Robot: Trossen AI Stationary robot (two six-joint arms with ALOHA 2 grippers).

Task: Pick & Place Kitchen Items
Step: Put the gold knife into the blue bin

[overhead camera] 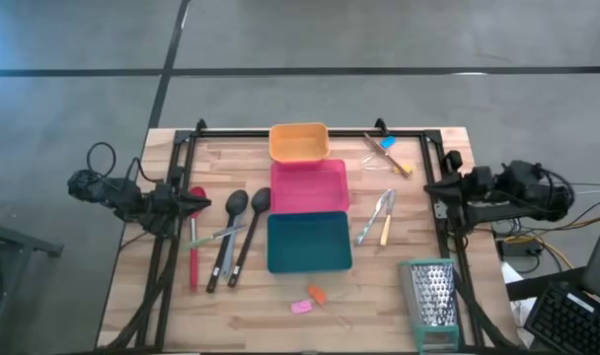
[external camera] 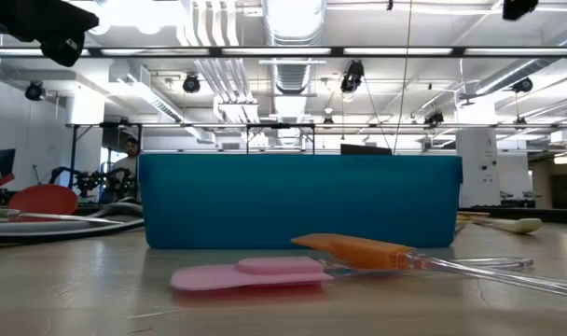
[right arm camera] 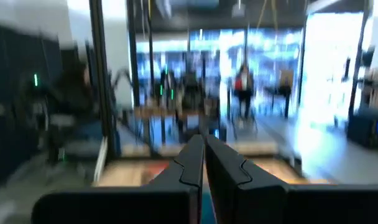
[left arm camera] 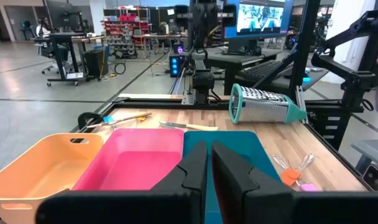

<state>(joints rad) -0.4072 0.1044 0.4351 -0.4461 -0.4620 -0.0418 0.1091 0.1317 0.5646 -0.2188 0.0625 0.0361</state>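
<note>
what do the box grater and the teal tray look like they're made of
Box grater: probably bare metal, silvery and shiny with punched holes, on a teal, likely plastic, base. Teal tray: apparently plastic, with a smooth, matte, even colour and rounded moulded corners.

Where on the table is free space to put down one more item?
Bare wood lies between the pink piece and the table's left front corner, and between the teal tray and the box grater. The strip around the black spoons is crowded.

My left gripper waits closed above the red spatula, beside the black spoons. My right gripper moves, closed, high above the frame rail at the table's right edge.
</note>
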